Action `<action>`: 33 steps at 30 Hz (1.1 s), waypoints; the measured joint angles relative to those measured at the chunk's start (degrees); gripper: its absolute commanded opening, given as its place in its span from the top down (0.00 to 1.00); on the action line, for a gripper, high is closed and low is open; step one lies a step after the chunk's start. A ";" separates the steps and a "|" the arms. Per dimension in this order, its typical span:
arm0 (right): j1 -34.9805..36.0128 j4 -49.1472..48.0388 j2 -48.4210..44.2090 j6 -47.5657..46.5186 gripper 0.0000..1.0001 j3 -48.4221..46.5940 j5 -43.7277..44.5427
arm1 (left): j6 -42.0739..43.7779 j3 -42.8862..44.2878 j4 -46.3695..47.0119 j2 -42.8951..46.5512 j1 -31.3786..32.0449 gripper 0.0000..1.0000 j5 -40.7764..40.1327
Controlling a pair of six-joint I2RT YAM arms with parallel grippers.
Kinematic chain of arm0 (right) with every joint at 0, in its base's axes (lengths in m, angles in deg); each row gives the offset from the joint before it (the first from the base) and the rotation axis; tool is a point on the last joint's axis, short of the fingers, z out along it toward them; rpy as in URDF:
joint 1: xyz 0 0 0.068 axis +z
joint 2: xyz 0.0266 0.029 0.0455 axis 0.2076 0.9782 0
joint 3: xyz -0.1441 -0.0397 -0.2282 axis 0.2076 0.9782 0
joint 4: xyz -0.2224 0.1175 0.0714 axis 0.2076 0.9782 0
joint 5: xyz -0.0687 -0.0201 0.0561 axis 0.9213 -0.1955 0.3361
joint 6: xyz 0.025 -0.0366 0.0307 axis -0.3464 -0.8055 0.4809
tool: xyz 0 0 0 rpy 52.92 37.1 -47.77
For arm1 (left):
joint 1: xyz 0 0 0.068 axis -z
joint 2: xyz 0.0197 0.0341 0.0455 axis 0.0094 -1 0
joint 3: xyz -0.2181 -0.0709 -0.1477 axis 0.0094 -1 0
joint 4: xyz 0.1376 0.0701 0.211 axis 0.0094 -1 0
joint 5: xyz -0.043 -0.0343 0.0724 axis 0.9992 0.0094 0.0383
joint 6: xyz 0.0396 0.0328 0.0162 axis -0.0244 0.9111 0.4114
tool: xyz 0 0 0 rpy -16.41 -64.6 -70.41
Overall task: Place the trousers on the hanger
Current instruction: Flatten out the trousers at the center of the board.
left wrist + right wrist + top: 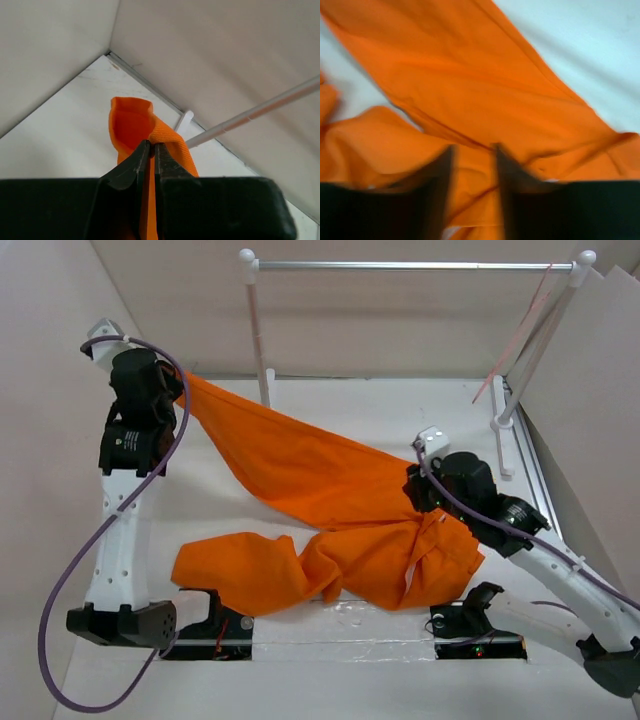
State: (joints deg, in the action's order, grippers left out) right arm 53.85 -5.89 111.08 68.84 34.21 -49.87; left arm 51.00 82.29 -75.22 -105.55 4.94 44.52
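Note:
The orange trousers (330,480) lie spread across the table, one leg stretched up to the far left and the other bunched at the near left. My left gripper (183,390) is shut on the end of the raised leg and holds it above the table; the left wrist view shows the cloth (130,120) pinched at the fingertips of the left gripper (151,143). My right gripper (412,490) hovers open over the trousers at the right; in the blurred right wrist view the right gripper (472,150) has its fingers apart just above the cloth (470,75). The pinkish-red wire hanger (512,337) hangs slanted from the rail's right end.
A silver rail (410,265) on white posts (258,330) spans the back of the table; it also shows in the left wrist view (260,107). Beige walls close in the left, back and right. Both arm bases sit at the near edge.

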 measured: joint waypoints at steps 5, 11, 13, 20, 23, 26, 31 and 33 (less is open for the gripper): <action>-16.02 0.46 -1.31 2.80 0.89 3.48 1.86 | -0.96 -1.79 -1.49 0.31 -0.02 1.00 -3.30; -33.33 -0.87 1.92 2.73 0.24 7.39 -0.13 | -1.75 -5.33 -6.08 -1.92 0.00 1.00 -3.06; -37.94 -2.97 5.09 2.34 0.23 7.93 -0.85 | -1.75 -4.70 -6.25 -1.46 0.00 1.00 -3.06; -42.95 -9.94 23.78 2.36 0.16 7.21 1.22 | -1.90 -5.05 -3.02 0.48 0.00 1.00 -2.84; -42.91 -11.58 31.69 2.58 0.13 5.46 2.58 | -2.95 -8.76 -0.04 0.79 0.00 1.00 -2.51; -42.58 -12.63 37.38 2.32 0.17 2.84 3.93 | -4.20 -10.05 0.74 -2.01 -0.09 1.00 -1.86; -41.90 -13.94 39.45 1.38 0.73 1.38 6.34 | -5.22 -12.66 2.19 -6.43 -3.06 1.00 0.20; -41.42 -13.70 38.47 0.98 0.99 1.38 7.85 | -5.44 -13.55 1.49 -6.80 -5.84 1.00 0.50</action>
State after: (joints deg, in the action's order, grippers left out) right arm 12.43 -19.60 149.55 69.82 35.59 -42.02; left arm 45.56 68.74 -73.73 -112.35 -0.89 45.02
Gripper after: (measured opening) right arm 0.155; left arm 0.010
